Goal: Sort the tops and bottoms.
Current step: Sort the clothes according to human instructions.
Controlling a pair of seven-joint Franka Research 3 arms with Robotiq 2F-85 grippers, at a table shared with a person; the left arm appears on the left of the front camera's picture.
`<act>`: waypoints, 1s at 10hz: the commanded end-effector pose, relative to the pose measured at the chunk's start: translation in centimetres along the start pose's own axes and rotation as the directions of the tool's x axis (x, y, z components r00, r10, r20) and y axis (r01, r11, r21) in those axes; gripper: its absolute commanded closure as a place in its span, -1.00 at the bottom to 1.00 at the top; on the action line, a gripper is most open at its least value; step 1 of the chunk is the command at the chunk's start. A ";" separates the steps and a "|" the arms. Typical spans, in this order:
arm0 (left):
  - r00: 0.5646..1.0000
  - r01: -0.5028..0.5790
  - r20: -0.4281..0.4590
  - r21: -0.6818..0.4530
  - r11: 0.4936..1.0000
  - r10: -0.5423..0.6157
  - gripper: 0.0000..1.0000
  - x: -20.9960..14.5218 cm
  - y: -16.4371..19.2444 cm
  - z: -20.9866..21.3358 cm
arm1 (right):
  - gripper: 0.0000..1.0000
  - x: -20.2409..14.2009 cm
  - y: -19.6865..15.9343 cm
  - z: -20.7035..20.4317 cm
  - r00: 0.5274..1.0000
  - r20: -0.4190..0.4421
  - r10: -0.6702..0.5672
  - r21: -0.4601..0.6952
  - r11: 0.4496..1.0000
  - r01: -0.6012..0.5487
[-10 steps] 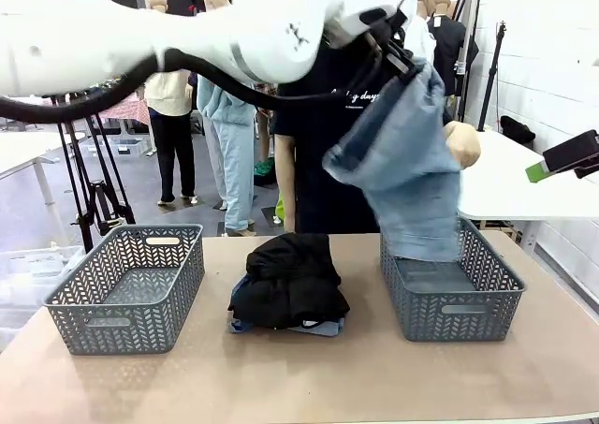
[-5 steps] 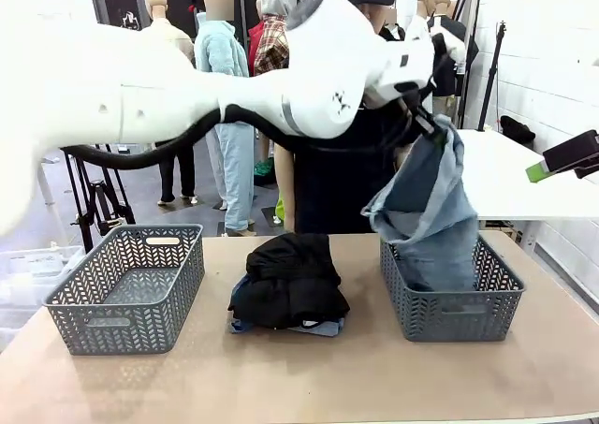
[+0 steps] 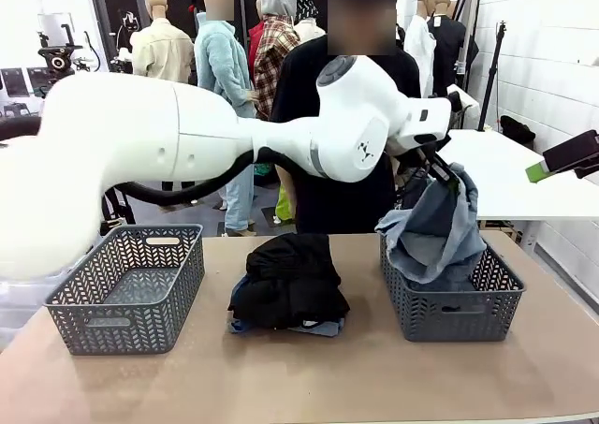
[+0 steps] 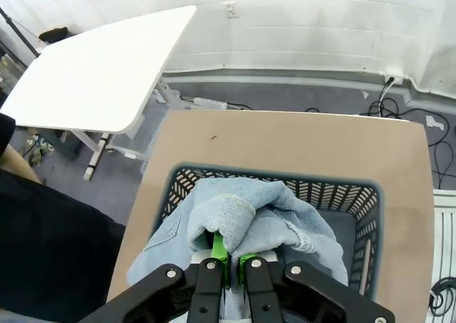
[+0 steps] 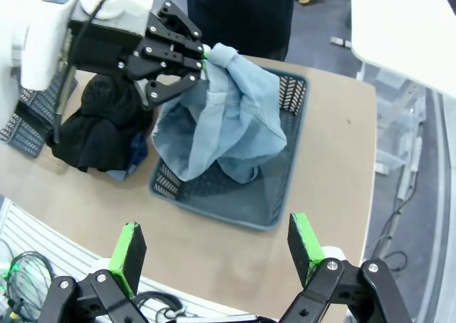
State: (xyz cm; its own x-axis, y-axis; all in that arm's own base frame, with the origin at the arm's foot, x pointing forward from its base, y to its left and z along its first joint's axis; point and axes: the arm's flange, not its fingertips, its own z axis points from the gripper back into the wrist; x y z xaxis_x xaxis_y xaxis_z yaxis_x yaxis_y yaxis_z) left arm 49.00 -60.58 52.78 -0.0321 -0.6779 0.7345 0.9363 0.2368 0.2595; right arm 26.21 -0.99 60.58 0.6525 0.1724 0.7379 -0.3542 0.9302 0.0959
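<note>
In the right of the front frame, the left end effector (image 3: 445, 171) is clenched on the denim shorts (image 3: 432, 232), which sag bunched into the grey basket (image 3: 459, 314). The right end effector (image 5: 216, 243) is released, fingers wide. The black top (image 3: 288, 279) lies mid-frame on the bench (image 3: 309, 377).

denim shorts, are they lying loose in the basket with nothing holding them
No, the left gripper has its fingers shut on a fold of the denim shorts, which hang into the grey basket.
</note>
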 end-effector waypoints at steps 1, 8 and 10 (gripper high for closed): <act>0.998 -0.055 0.010 0.046 0.997 0.055 1.00 0.4 0.8 -1.8 | -1.00 0.0 -0.1 -0.1 1.000 0.000 0.010 0.017 1.000 -0.010; 0.985 -0.061 -0.163 -0.038 0.997 0.054 -0.15 -4.6 -0.8 -4.9 | -1.00 0.0 -0.1 -0.1 1.000 0.000 0.010 0.017 1.000 -0.010; 0.985 -0.075 -0.162 -0.066 0.995 0.064 -0.93 -3.7 -1.0 -3.3 | -1.00 0.0 -0.1 -0.1 1.000 0.000 0.010 0.017 1.000 -0.010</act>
State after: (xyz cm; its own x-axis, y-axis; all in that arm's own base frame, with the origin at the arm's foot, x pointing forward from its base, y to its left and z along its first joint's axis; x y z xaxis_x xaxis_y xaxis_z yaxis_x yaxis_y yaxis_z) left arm 49.88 -61.00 46.25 0.0690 -0.7603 0.6459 0.9550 0.2376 0.1776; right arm 26.21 -0.99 60.58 0.6525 0.1723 0.7379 -0.3541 0.9303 0.0960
